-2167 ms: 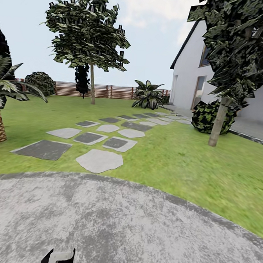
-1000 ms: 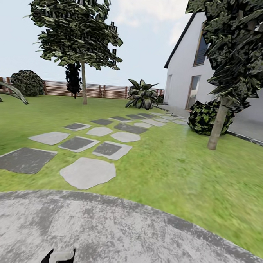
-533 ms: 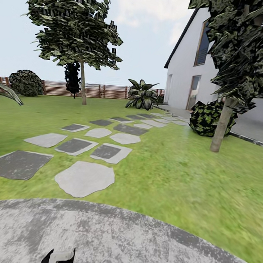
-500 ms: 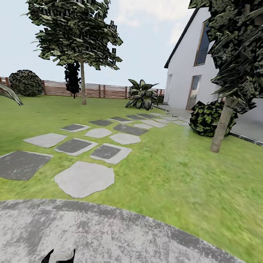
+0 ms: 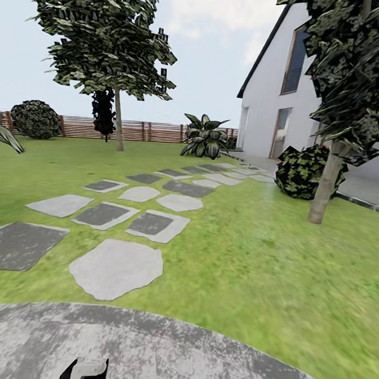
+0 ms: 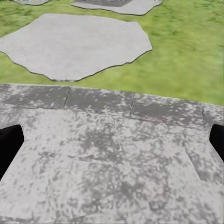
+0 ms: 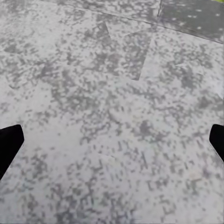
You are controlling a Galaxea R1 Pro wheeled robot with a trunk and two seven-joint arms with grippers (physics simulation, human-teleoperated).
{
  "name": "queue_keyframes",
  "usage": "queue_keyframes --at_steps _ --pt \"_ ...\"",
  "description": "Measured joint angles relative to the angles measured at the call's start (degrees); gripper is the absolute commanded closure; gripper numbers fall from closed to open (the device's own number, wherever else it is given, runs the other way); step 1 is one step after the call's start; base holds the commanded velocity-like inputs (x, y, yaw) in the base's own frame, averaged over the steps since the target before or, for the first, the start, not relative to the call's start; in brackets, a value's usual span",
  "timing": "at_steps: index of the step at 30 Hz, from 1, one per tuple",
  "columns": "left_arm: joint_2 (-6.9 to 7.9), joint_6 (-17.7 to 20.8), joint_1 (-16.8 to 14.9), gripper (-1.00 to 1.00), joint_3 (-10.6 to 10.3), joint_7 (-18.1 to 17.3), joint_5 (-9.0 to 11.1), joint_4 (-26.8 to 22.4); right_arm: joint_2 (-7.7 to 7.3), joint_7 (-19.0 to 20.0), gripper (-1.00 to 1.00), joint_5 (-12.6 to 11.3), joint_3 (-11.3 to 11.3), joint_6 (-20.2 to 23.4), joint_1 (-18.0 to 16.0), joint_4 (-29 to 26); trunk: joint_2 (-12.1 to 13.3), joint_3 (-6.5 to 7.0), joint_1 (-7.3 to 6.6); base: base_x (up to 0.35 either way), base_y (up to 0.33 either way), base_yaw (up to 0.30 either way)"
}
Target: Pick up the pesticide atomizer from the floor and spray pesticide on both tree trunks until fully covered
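Trees are the task's things on show, two of them, both well apart from the robot across the garden. Nearest the camera, a white-and-black part of the robot (image 5: 84, 371) pokes up at the bottom edge of the head view; which gripper it belongs to cannot be told. The left gripper (image 6: 112, 135) has its two dark fingertips (image 6: 9, 142) at opposite edges of its wrist view, spread wide with nothing between them, above grey mottled paving (image 6: 107, 158) whose curved edge meets the grass. The right gripper (image 7: 112, 140) is spread just as wide, also empty, over the same kind of paving (image 7: 112, 93).

Beyond the paving (image 5: 161, 351) lies the green lawn (image 5: 252, 262), crossed by a path of about a dozen flat stepping stones (image 5: 118, 268), some light and some dark. The first tree (image 5: 106, 42) stands far off near the brown slat fence (image 5: 154, 131), its thin-looking trunk (image 5: 119, 128) upright. The second tree (image 5: 356, 65) stands closer on the right, its grey-brown trunk (image 5: 326, 185) leaning slightly, just beside a round dark bush (image 5: 304, 172). Behind it is a white house (image 5: 280, 105). A broad-leaved plant (image 5: 204, 137) grows near the fence, and another round bush (image 5: 35, 119) sits far left.
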Motion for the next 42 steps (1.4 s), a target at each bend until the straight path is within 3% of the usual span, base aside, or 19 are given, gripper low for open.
queue_keyframes --at_steps 30,42 --pt "0.00 0.00 -0.03 -1.00 0.00 0.00 0.00 0.01 0.06 -0.02 -1.00 -0.02 -0.07 0.00 0.00 0.04 0.00 0.00 0.00 0.328 0.000 -0.001" --pt "0.00 0.00 -0.01 -1.00 0.00 0.00 0.00 0.01 0.06 0.00 -1.00 -0.02 -0.06 0.00 0.00 0.17 0.00 0.43 0.00 0.328 0.000 -0.162"
